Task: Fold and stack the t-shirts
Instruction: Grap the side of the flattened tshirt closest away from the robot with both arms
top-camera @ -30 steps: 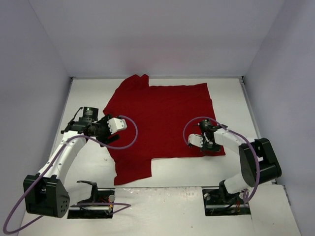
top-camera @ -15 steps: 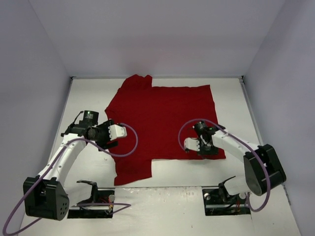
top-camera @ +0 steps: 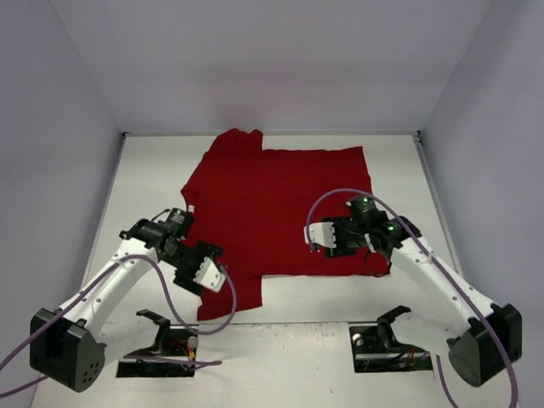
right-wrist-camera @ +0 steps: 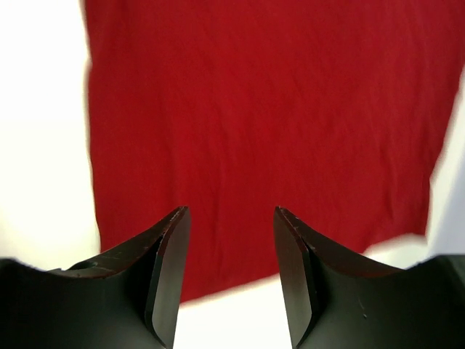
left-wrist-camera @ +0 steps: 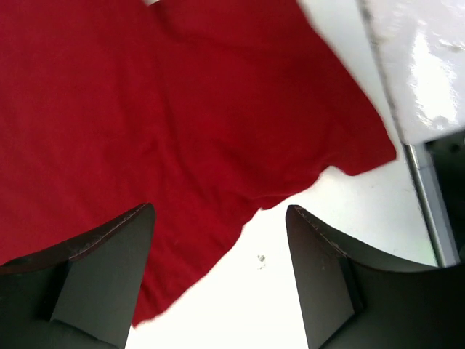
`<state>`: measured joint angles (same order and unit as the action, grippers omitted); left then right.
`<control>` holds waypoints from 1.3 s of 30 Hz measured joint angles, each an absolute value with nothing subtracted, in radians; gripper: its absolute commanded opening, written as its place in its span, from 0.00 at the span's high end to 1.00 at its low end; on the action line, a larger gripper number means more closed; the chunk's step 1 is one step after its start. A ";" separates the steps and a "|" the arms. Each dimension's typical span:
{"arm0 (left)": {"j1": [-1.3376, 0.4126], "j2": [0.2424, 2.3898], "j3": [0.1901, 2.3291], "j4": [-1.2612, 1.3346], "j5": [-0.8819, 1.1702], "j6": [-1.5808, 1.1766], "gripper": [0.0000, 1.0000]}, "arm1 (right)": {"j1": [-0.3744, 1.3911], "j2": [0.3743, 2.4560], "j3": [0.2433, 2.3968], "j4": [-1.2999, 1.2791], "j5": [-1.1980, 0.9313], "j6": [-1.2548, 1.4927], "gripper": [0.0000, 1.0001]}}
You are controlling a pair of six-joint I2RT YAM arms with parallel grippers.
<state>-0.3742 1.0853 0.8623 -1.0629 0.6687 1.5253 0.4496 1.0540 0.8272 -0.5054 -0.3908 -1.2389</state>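
Observation:
The dark red t-shirt [top-camera: 272, 204] lies spread flat on the white table, with one sleeve at the far left and one at the near left. My left gripper [top-camera: 211, 277] is open and empty above the near-left sleeve's edge. In the left wrist view the gripper [left-wrist-camera: 218, 212] has the shirt [left-wrist-camera: 145, 109] under its left finger and bare table under its right. My right gripper [top-camera: 317, 240] is open and empty, raised over the shirt's near right part. In the right wrist view the gripper [right-wrist-camera: 229, 212] hovers over the shirt [right-wrist-camera: 254, 109] near its hem.
Grey walls enclose the white table [top-camera: 153, 170] at the back and both sides. The arm base plates [top-camera: 161, 353] sit at the near edge; one shows in the left wrist view [left-wrist-camera: 421, 73]. Purple cables [top-camera: 229, 297] loop from both arms over the shirt.
My left gripper swung toward the near edge, from the shirt's left side to the near-left sleeve. My right gripper left the shirt's near right corner and rose over the cloth.

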 measured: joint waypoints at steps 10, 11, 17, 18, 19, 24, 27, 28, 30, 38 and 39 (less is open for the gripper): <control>-0.582 1.085 0.755 -1.141 0.641 1.803 0.35 | 0.496 1.243 0.800 -0.392 -0.444 -1.258 0.54; -0.603 1.122 0.783 -1.137 0.647 1.784 0.36 | 0.492 1.232 0.784 -0.383 -0.441 -1.256 0.55; -0.686 1.252 0.889 -1.066 0.691 1.669 0.45 | 0.475 1.094 0.666 -0.369 -0.391 -1.254 0.60; -0.694 1.241 0.871 -1.059 0.690 1.678 0.45 | 0.473 1.069 0.652 -0.368 -0.377 -1.258 0.60; -0.699 1.226 0.847 -1.056 0.685 1.690 0.45 | 0.470 1.053 0.642 -0.366 -0.362 -1.262 0.60; -0.707 1.227 0.790 -1.065 0.649 1.703 0.45 | 0.442 1.051 0.624 -0.363 -0.301 -1.267 0.64; -0.699 1.251 0.793 -1.048 0.633 1.688 0.46 | 0.384 1.053 0.616 -0.358 -0.275 -1.294 0.67; -0.693 1.253 0.793 -1.042 0.628 1.685 0.47 | 0.359 1.053 0.610 -0.356 -0.266 -1.307 0.68; -0.657 1.246 0.791 -1.033 0.616 1.683 0.49 | 0.294 1.053 0.598 -0.356 -0.250 -1.360 0.68; -0.417 1.178 0.776 -1.018 0.578 1.681 0.49 | 0.103 1.091 0.565 -0.369 -0.235 -1.552 0.64; -0.406 1.170 0.770 -1.015 0.578 1.677 0.49 | 0.102 1.091 0.558 -0.370 -0.236 -1.565 0.64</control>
